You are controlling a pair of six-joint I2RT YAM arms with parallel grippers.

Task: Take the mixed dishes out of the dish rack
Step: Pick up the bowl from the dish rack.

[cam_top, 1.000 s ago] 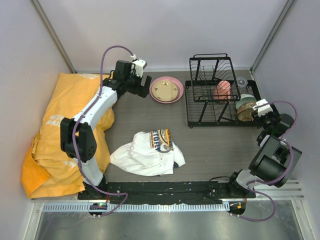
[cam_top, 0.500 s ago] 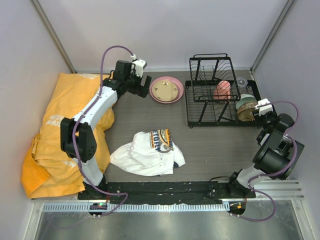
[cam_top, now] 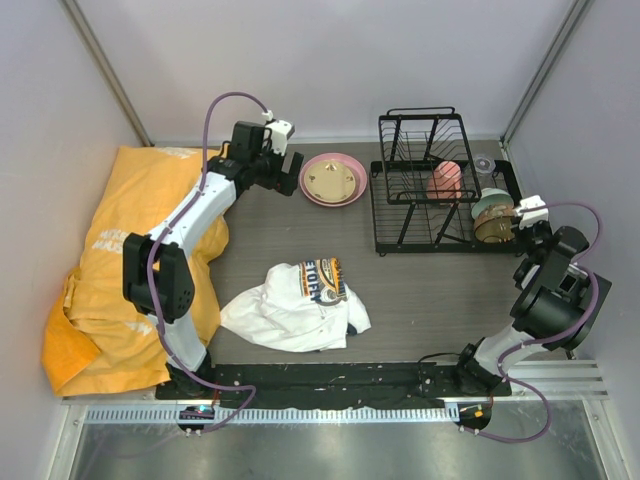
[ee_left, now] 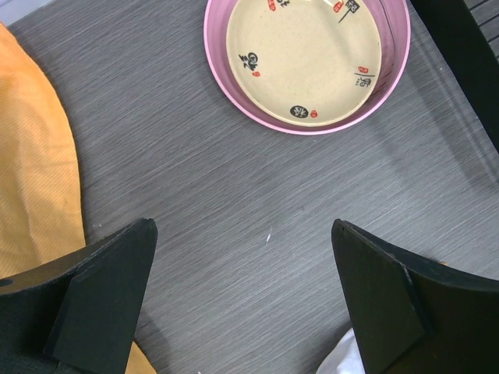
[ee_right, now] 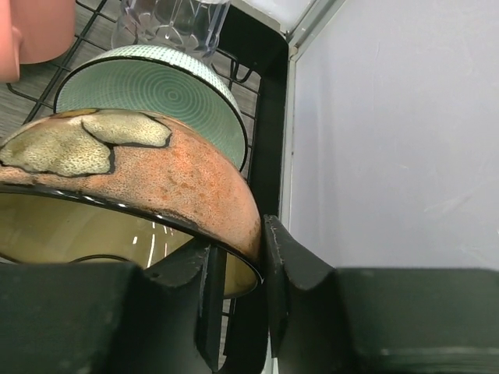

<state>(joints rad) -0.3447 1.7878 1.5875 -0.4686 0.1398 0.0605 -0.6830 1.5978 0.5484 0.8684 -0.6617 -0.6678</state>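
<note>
The black dish rack (cam_top: 420,215) stands at the back right. In it are the pink mug (cam_top: 444,181), the clear glass (cam_top: 484,163), the mint-green bowl (cam_top: 490,205) and the tan bowl (cam_top: 489,228). My right gripper (cam_top: 515,222) is shut on the tan bowl's rim (ee_right: 156,171), one finger inside and one outside. The mint-green bowl (ee_right: 164,93), glass (ee_right: 171,19) and mug (ee_right: 35,31) stand behind it. The cream patterned plate (ee_left: 304,54) lies in the big pink plate (ee_left: 398,54) on the table. My left gripper (ee_left: 243,296) is open and empty, just to the left of them.
An orange cloth (cam_top: 110,250) covers the table's left side. The white printed T-shirt (cam_top: 300,295) lies crumpled at the front middle. The right wall (ee_right: 405,117) is close beside the rack's edge (ee_right: 269,117).
My right arm's elbow has swung right and its wrist has edged slightly back at the tan bowl. The left arm and the dishes have not moved.
</note>
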